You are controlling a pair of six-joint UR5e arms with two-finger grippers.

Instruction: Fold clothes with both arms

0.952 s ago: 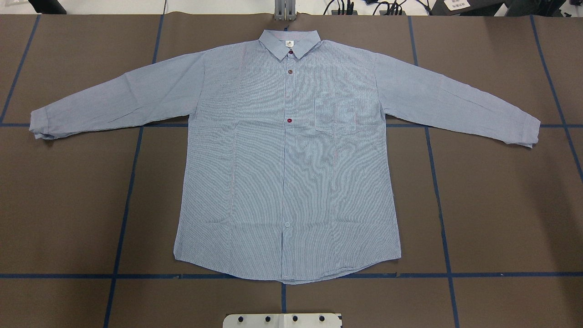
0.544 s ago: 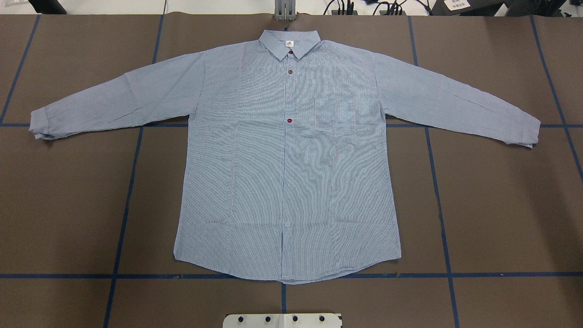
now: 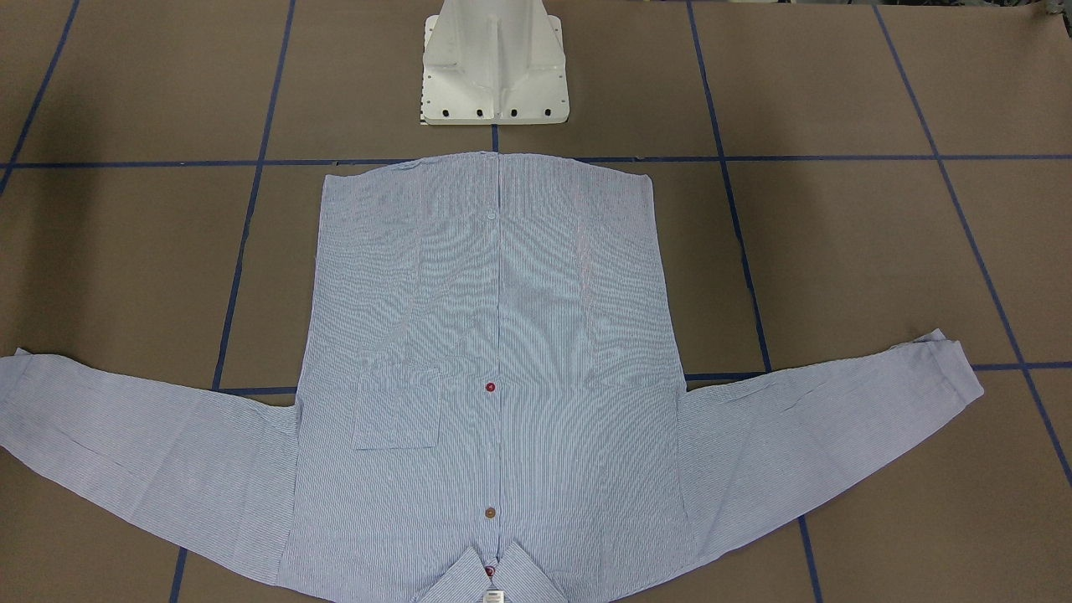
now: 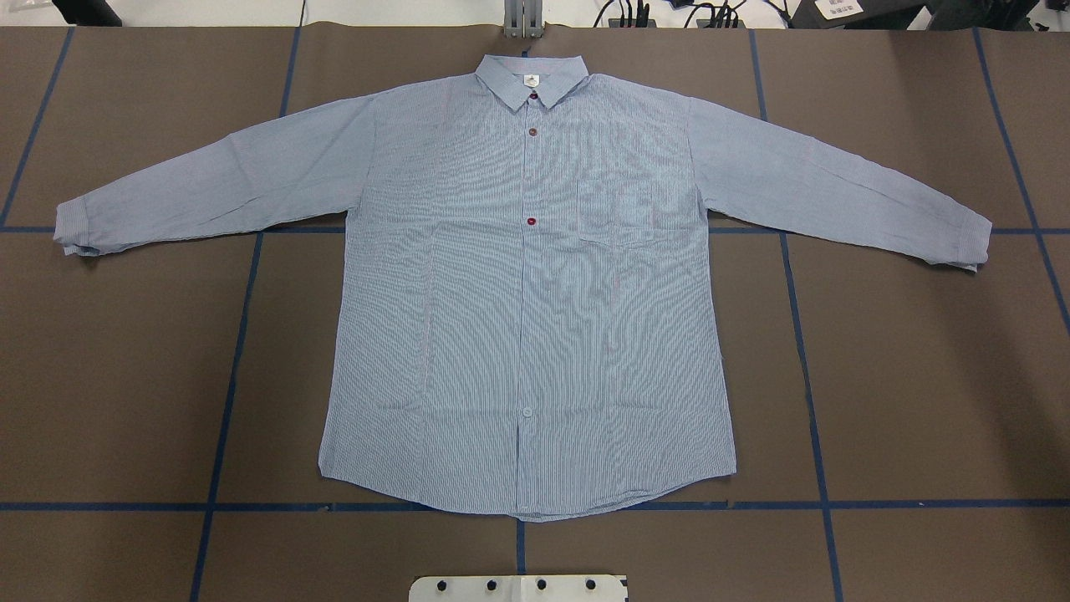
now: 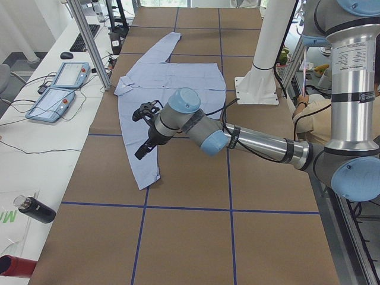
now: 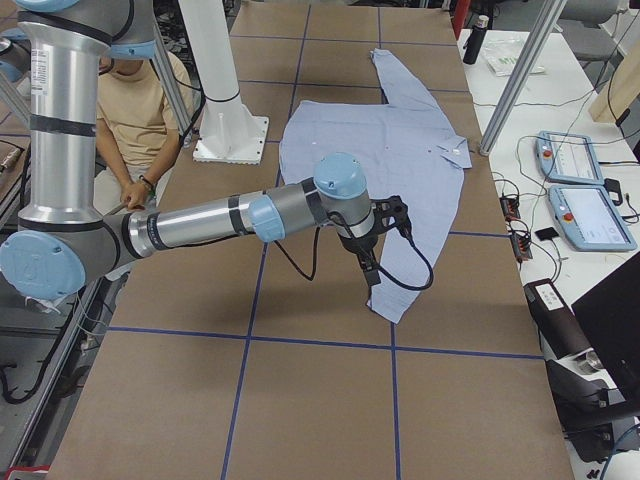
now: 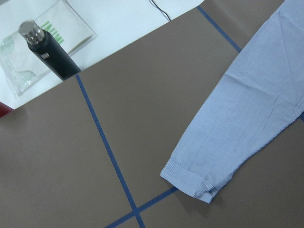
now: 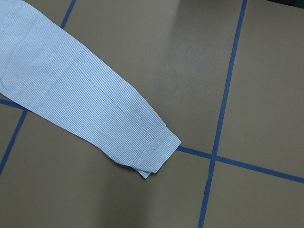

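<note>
Lying unmoved: light-blue pinstriped shirt (image 4: 527, 293); hovering over sleeves, black left gripper (image 5: 142, 153), right gripper (image 6: 368, 270), clench impossible to tell; black metal-capped bottle (image 7: 50, 52) far left.

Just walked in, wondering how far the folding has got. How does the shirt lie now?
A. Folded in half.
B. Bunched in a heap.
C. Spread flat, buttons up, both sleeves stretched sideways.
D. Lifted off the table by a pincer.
C: the shirt lies flat on the table, buttons showing, sleeves out to either side, with no fold made yet.
</note>
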